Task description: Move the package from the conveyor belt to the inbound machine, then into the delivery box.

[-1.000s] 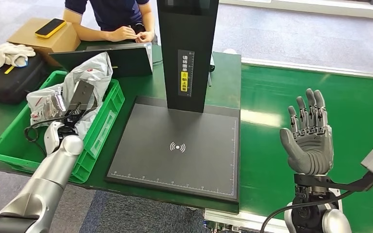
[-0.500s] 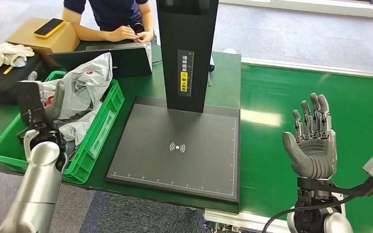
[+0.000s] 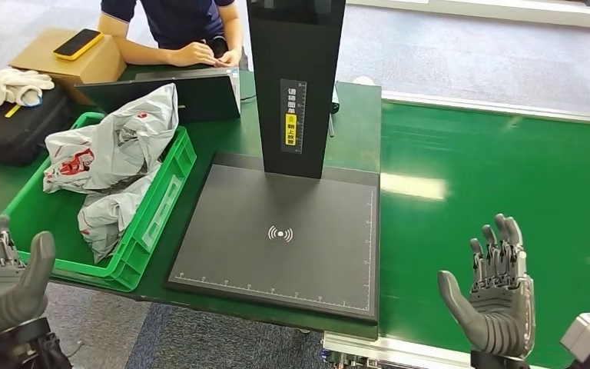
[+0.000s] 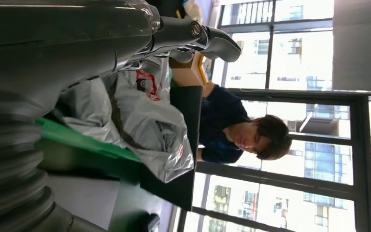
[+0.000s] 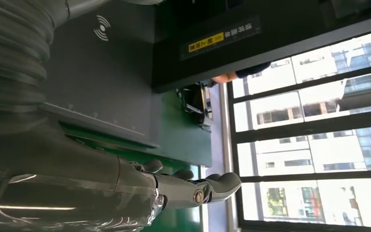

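Grey plastic packages (image 3: pixel 115 157) lie piled in the green delivery box (image 3: pixel 157 219) at the left; the left wrist view shows the same packages (image 4: pixel 145 121) close up. The black inbound machine (image 3: pixel 280 231) has a bare scan plate and a dark upright post (image 3: pixel 292 77). The green conveyor belt (image 3: pixel 507 169) on the right carries nothing. My left hand (image 3: pixel 0 280) is held up, fingers spread, holding nothing, low at the left in front of the box. My right hand (image 3: pixel 492 296) is raised over the belt's near edge, palm showing, fingers apart and holding nothing.
A person (image 3: pixel 177 31) sits behind the table with hands near a dark laptop (image 3: pixel 169 92). A cardboard box with a yellow phone (image 3: pixel 81 44), white gloves (image 3: pixel 15 84) and a black case (image 3: pixel 15 127) lie at the far left.
My left hand has drawn back out of the green box and sunk to the lower left, leaving the package inside. My right hand has lowered toward the belt's near edge.
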You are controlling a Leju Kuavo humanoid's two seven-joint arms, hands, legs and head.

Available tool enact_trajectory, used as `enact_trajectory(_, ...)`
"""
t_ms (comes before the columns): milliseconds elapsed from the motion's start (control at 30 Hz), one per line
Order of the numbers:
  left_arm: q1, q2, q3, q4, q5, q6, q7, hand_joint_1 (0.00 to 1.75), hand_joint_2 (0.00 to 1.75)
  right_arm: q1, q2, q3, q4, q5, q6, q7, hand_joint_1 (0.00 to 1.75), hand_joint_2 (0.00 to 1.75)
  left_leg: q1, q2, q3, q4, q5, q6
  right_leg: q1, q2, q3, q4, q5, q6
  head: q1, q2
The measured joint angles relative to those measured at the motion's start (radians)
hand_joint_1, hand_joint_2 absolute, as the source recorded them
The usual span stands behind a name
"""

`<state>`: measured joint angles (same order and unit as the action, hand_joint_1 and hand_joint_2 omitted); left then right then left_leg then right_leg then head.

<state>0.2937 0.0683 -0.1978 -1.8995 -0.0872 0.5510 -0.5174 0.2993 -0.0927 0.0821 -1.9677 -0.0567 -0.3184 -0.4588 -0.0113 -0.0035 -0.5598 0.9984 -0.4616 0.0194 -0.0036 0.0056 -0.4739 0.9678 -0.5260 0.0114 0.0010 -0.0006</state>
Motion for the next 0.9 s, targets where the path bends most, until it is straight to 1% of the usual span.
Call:
enact_trajectory(100,0.035,-0.005,-0.05,-0.047,-0.026,0.002,0.061,0.0,1.75,0.016,0.024,0.013,-0.004,0.009,0.016,0.026,0.0,1.75,0.0,0.0,0.002,0.0,0.0,0.0,0.0,0.0,0.002,0.0,0.0,0.0,0.0,0.0)
enact_trajectory(167,0.047,-0.006,-0.077,-0.061,-0.055,-0.017,0.102,0.0,1.75,0.02,0.038,0.017,-0.004,0.021,0.028,0.047,0.0,1.75,0.0,0.0,0.003,0.0,0.001,0.0,0.0,0.0,0.003,0.0,0.0,0.0,0.0,0.0)
enact_trajectory(267,0.059,-0.006,-0.113,-0.077,-0.105,-0.08,0.166,0.0,1.75,0.03,0.056,0.019,-0.01,0.051,0.046,0.084,0.0,1.75,0.0,0.0,0.004,0.0,0.001,-0.001,0.0,0.0,0.004,0.0,0.0,0.0,0.0,0.0)
enact_trajectory(433,0.068,-0.006,-0.172,-0.096,-0.155,-0.218,0.251,0.0,1.75,0.072,0.092,-0.007,-0.031,0.082,0.095,0.132,0.0,1.75,0.0,0.0,0.004,0.0,0.0,0.0,0.0,0.0,0.004,0.0,0.0,0.0,0.0,0.0)
enact_trajectory(500,0.065,-0.007,-0.193,-0.096,-0.162,-0.261,0.268,0.0,1.75,0.094,0.107,-0.022,-0.036,0.084,0.114,0.139,0.0,1.75,0.0,0.0,0.004,0.0,0.0,0.0,0.0,0.0,0.004,0.0,0.0,0.0,0.0,0.0)
enact_trajectory(633,0.043,-0.01,-0.22,-0.093,-0.132,-0.328,0.273,0.0,1.75,0.132,0.135,-0.046,-0.047,0.097,0.137,0.151,0.0,1.75,0.0,0.0,0.004,0.0,0.0,0.0,0.0,0.0,0.003,0.0,0.0,0.0,0.0,0.0)
enact_trajectory(900,-0.02,-0.024,-0.251,-0.046,-0.132,-0.452,0.31,0.0,1.75,0.172,0.184,-0.065,-0.051,0.199,0.181,0.198,0.0,1.75,0.0,0.0,0.004,0.0,0.0,0.0,0.0,0.0,0.004,0.0,0.0,0.0,0.0,0.0)
